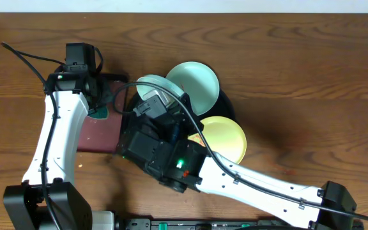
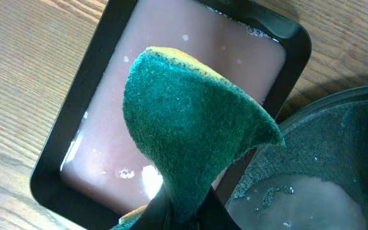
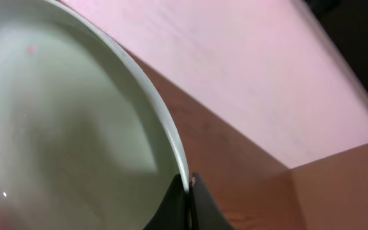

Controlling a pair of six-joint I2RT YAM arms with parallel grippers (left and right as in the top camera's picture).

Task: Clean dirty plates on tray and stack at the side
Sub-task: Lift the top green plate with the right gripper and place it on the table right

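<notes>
- Your left hand (image 2: 179, 214) is clamped on the sponge (image 2: 190, 128), which stands folded above the fingers. It hangs over the small tray (image 2: 84, 96), and that tray holds pinkish water.
- Your right hand (image 3: 187, 198) is pinched together on the rim of a mint plate (image 3: 75, 115) and holds it tilted. A faint reddish fleck shows inside the plate, so I judge it not yet clean.
- From overhead, that plate is at the left edge of the tray (image 1: 227, 105), between your two hands. The sponge is near it, but the two look apart.
- A wet, foamy patch lies on the tray floor just beside the small tray.
- The yellow plate (image 1: 225, 137) lies on the nearer right part of the tray, partly under your right arm. I cannot tell whether it has smears.
- The second mint plate (image 1: 197, 83) sits further back on the tray. It either touches or overlaps the held plate, and I cannot tell which. It shows a small reddish mark near its left edge from above, though a thin smear would be too small to see.
- No plate stands on the bare desk (image 1: 299, 76) on either side, so the stack has not been started.
- My judgement is that you are early in the task. One plate is lifted for wiping and none is put aside. All three are left to wipe and stack.
</notes>
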